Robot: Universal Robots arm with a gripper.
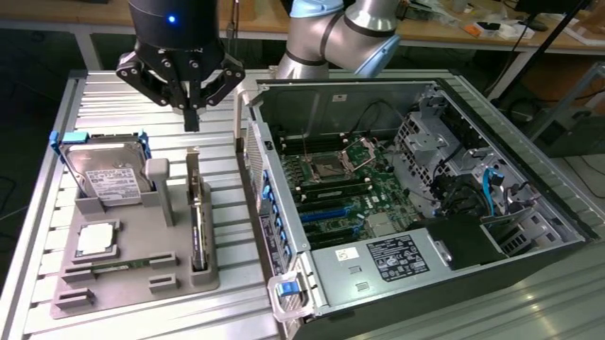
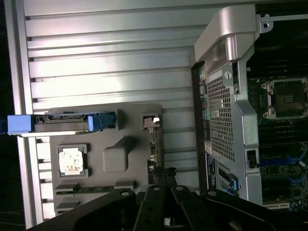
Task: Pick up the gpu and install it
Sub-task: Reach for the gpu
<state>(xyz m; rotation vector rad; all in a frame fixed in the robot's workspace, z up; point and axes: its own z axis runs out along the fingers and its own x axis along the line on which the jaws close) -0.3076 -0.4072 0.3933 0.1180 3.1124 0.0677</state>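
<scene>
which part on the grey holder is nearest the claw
The gpu, the thin card standing edge-on just below the claw; the hard drive, processor and memory stick sit farther off.

Bright indoor light, white glare on the ribbed metal table [image 2: 106, 77], computer case [image 1: 454, 304] interior in shadow

closed gripper [image 2: 166, 175] hangs near the gpu [image 2: 153, 147] in a grey holder [image 2: 130, 126].

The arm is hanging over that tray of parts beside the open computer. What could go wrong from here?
1. The fingers are shut above the gpu, which stands thin edge up in the gray holder; lowered like that, they might strike it instead of gripping.
2. The computer case wall stands close beside the holder; a lifted card could knock it.
</scene>
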